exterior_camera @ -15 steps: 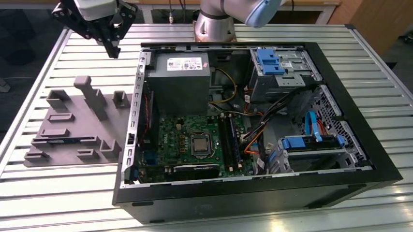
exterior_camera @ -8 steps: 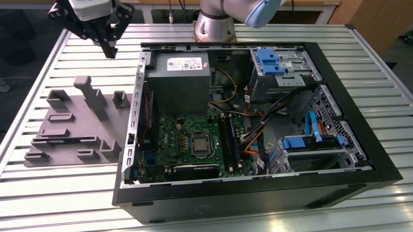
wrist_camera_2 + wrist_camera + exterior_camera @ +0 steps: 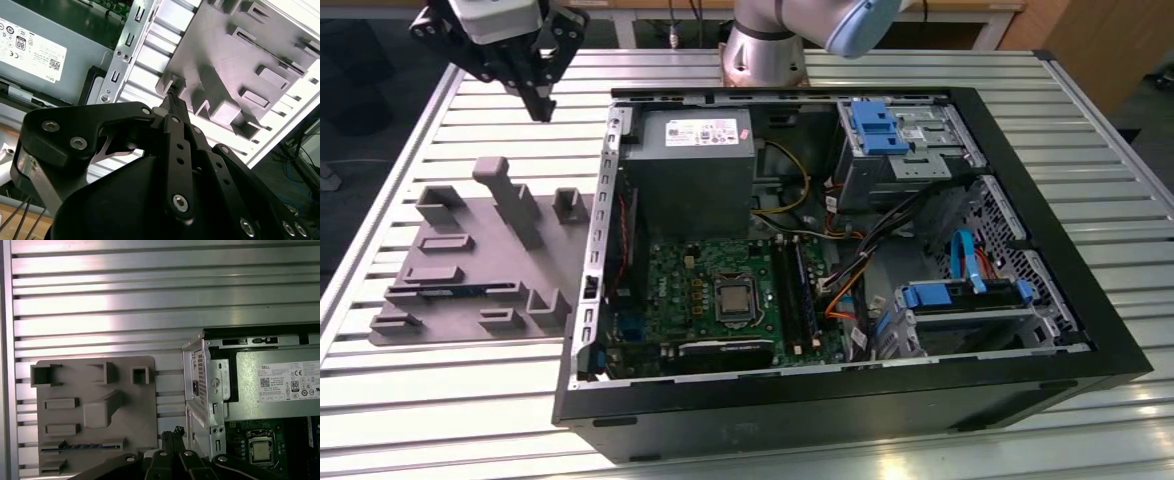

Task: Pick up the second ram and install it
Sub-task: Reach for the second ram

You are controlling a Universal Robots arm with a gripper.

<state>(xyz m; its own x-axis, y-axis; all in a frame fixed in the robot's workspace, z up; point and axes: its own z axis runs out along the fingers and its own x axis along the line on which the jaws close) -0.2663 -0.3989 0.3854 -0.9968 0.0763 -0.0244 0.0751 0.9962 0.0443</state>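
Observation:
The second ram (image 3: 454,292) lies as a thin dark strip in a slot of the grey fixture plate (image 3: 480,250), on the exterior view's left beside the open computer case. In the first wrist view the ram (image 3: 80,445) sits low on the fixture plate (image 3: 95,405). My gripper (image 3: 540,100) hangs high above the table beyond the plate's far end, shut with nothing in it. Its fingertips (image 3: 172,434) meet in both wrist views, and the gripper (image 3: 172,102) is well clear of the fixture plate (image 3: 240,55). The motherboard's black slots (image 3: 795,290) run lengthwise inside the case.
The open computer case (image 3: 854,400) takes up the middle and right of the slatted table (image 3: 454,400). Inside it are a grey power supply (image 3: 694,160), the green motherboard (image 3: 707,290), cables and blue drive brackets (image 3: 874,125). The arm's base (image 3: 767,50) stands behind the case.

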